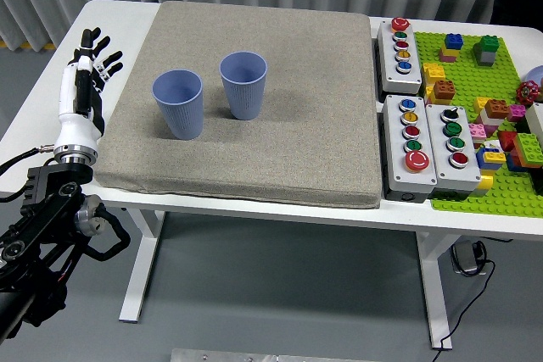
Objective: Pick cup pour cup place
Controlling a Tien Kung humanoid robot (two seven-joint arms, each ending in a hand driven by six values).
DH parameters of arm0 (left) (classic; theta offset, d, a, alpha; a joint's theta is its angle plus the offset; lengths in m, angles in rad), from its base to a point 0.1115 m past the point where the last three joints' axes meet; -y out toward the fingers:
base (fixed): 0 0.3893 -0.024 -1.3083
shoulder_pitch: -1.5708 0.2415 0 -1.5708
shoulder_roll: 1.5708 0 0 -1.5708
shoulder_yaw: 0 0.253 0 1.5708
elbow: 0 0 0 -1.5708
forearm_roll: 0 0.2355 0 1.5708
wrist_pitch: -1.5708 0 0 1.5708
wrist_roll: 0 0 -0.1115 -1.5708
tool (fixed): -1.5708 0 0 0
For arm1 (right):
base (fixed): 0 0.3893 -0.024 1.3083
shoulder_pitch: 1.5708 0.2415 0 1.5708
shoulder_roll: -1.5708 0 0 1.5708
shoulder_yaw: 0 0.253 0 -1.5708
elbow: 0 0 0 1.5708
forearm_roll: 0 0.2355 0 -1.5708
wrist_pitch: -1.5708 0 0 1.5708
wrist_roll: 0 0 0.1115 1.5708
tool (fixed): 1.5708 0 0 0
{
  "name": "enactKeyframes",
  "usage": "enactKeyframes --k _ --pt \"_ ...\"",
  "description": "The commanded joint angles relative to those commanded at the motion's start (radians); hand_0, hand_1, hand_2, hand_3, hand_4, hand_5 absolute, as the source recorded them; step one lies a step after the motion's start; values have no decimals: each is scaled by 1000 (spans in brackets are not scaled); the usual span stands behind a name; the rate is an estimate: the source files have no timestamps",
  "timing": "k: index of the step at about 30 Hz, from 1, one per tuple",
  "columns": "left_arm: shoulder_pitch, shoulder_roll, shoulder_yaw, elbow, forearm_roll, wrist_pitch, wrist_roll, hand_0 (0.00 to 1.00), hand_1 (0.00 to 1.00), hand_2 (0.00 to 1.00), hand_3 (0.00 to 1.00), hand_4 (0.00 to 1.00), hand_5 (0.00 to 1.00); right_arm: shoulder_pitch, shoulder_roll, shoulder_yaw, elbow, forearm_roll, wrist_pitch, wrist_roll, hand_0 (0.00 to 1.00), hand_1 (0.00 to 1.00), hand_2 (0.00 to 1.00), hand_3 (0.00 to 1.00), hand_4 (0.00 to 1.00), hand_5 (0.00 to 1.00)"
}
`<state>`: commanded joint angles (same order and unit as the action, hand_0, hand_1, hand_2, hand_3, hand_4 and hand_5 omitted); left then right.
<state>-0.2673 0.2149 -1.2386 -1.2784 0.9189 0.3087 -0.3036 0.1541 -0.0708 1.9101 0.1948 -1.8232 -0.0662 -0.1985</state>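
Observation:
Two blue ribbed cups stand upright on a grey mat (280, 142). The left cup (178, 104) is a little nearer to me than the right cup (243, 84); they stand apart with a small gap. My left hand (92, 61) is white and black, with its fingers spread and holding nothing. It hovers over the table's left edge, beside the mat and left of the left cup. I cannot see inside the cups well enough to tell their contents. My right hand is out of view.
Three grey button boxes (400, 43) (411, 146) (454, 142) stand right of the mat. A green baseplate (475, 82) with several loose bricks lies at the far right. The white table (119, 14) shows at the left edge.

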Motion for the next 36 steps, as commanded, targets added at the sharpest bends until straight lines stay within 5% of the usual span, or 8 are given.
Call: enactKeyframes --k 1,7,8,13,14,20,36 --pt "1 0 -1 0 5 -3 2 774 808 963 998 983 676 0 0 0 0 0 0 0 700 705 669 629 45 344" --pt "7 5 -7 3 99 -52 26 774 808 963 998 983 676 1 0 -1 0 2 0 0 700 705 669 629 45 344" --pt "8 4 -9 4 108 -55 28 823 849 998 998 997 361 1 0 0 0 1 0 0 701 705 669 629 46 346" --pt "18 7 -16 9 151 -83 42 823 849 998 998 997 361 1 0 2 0 -2 0 0 701 705 669 629 46 346" --pt "19 8 -17 13 158 -85 44 842 874 998 998 985 278 1 0 1 0 -1 0 1 700 705 668 628 45 348" --pt "30 13 -19 36 213 -102 62 878 901 998 998 973 229 -3 0 3 0 -7 1 0 700 704 669 629 45 345" --pt "20 5 18 81 259 -130 80 991 924 998 998 969 220 3 0 -3 0 -2 1 -2 701 705 668 628 45 348"
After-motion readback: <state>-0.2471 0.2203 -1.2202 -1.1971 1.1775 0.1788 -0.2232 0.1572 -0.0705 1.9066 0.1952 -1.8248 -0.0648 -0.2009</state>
